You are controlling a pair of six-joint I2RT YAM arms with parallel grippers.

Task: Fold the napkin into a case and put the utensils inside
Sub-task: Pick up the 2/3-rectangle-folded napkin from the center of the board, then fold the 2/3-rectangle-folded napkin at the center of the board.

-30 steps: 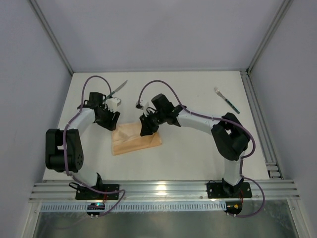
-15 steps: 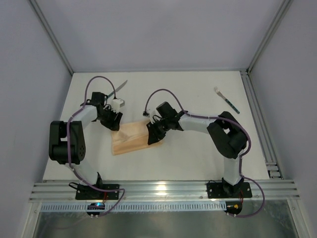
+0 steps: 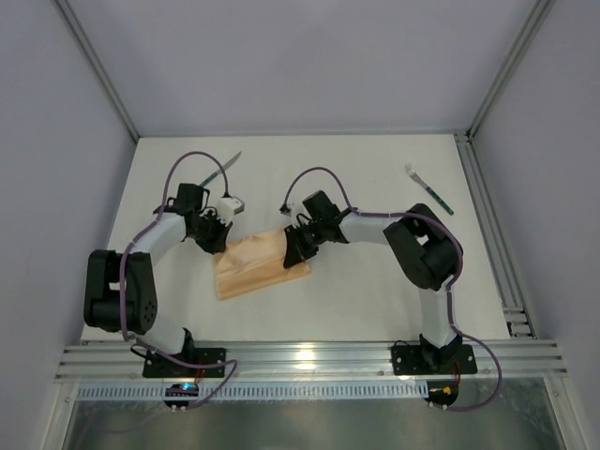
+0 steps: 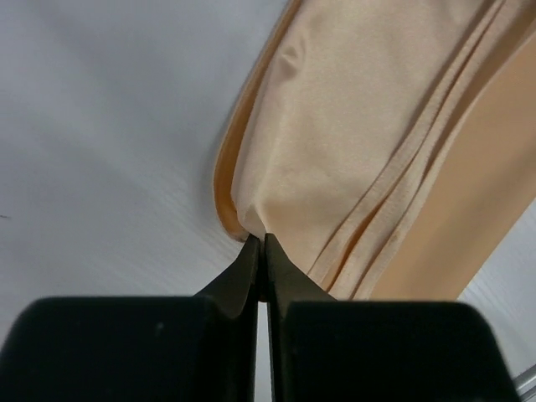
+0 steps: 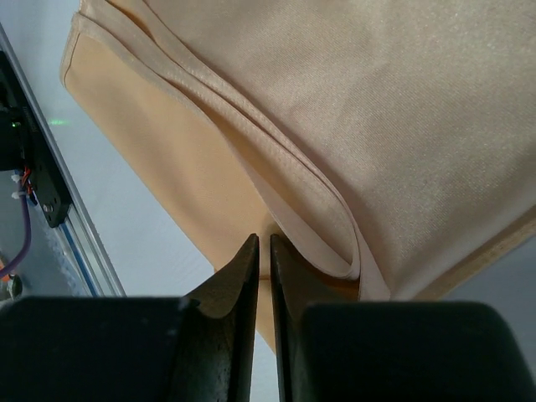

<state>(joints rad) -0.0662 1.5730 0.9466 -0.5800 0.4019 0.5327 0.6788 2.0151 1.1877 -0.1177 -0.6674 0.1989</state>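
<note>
The napkin (image 3: 255, 264) lies on the worktop (image 3: 366, 300) between the 2 arms. It is already folded over on itself, and the wrist views show a few layers of peach cloth stacked with their edges side by side. It is a wide, slightly crooked shape, not a narrow case yet, so I think the folding is about half done. The left end effector (image 4: 261, 243) is down at the far left corner of the napkin. Its fingers are pressed tight together and nip the cloth right at that corner. The right end effector (image 5: 258, 244) is down at the right end of the napkin. Its fingers are almost together, with only a thin slit between them. I cannot tell if any cloth is caught in there. The knife (image 3: 223, 167) lies at the far left of the worktop, well apart from the napkin. The fork (image 3: 429, 189) lies at the far right, also well apart. Neither one is inside anything. So at least 1 more fold is left, and then both the knife and the fork have to be picked up and slid in.
</note>
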